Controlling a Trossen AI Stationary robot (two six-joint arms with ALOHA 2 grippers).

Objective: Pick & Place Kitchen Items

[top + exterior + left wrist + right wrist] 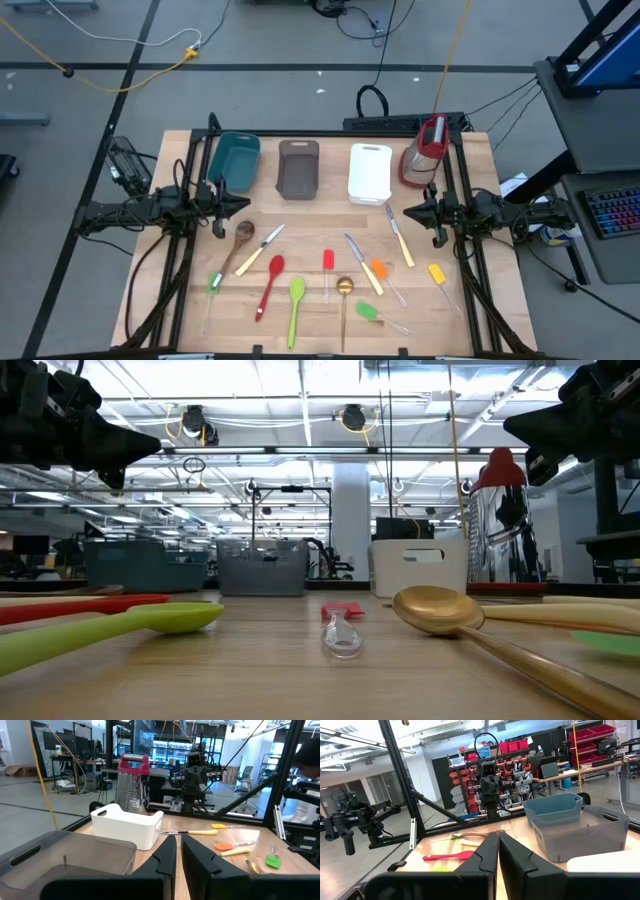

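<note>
Hovering above the left edge of the bench (150, 300), the left gripper (222, 210) has its fingers (162, 860) nearly together with nothing between them; the right gripper (412, 212) hangs over the right side, fingers (487, 852) pressed shut and empty too. Along the far edge sit a teal tub (233, 160), grey tub (298, 168), white tub (369, 173) and a red-topped grater (425, 150) toward the far right corner. Kitchen items lie scattered flat across the middle and near half: wooden spoon (240, 240) toward the left, pale-handled knife (261, 249) just beside it, a small green-headed spatula (214, 284) nearer the left edge, red silicone spoon (270, 283) and green silicone spoon (296, 305) side by side toward the near edge, small red-headed spatula (327, 263) at the centre, gold spoon (344, 298) just right of it. Further right: a second knife (361, 263), an orange spatula (381, 272) touching or crossing it, cannot tell which, a third knife (399, 236) below the white tub, a yellow spatula (438, 274) near the right edge, and a green spatula (370, 313) toward the near edge. All utensils rest on the bench, none in a tub
</note>
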